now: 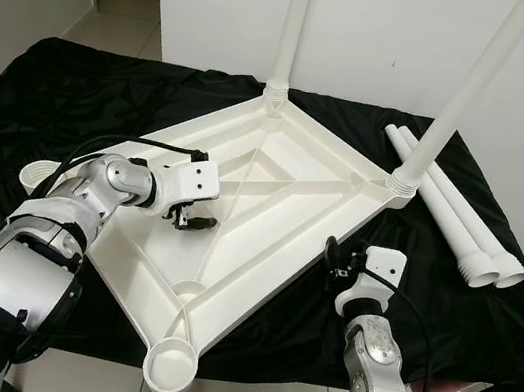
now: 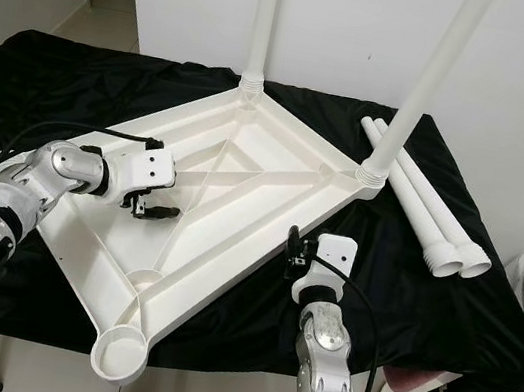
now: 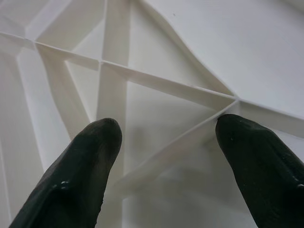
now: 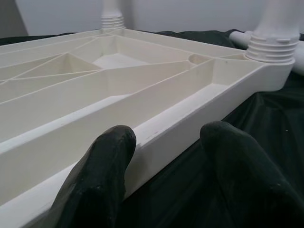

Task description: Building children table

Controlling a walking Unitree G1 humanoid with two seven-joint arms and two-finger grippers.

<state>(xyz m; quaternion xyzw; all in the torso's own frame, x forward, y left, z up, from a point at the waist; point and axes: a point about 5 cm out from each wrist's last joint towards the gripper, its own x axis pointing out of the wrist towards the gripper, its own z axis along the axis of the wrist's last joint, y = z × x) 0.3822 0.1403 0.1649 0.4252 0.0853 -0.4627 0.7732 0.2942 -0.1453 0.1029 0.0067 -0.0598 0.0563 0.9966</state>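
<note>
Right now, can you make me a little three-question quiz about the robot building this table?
1. How many legs already stand screwed into the upside-down tabletop?
2. True or false: the spare legs lie on the black cloth, on the robot's right.
3. Which gripper hangs over the ribs inside the tabletop: A) left gripper B) right gripper?

Key
1. Two, at the far corners; the near corner socket is empty.
2. True.
3. A. The right gripper sits at the tabletop's outer edge, fingers open.
</note>
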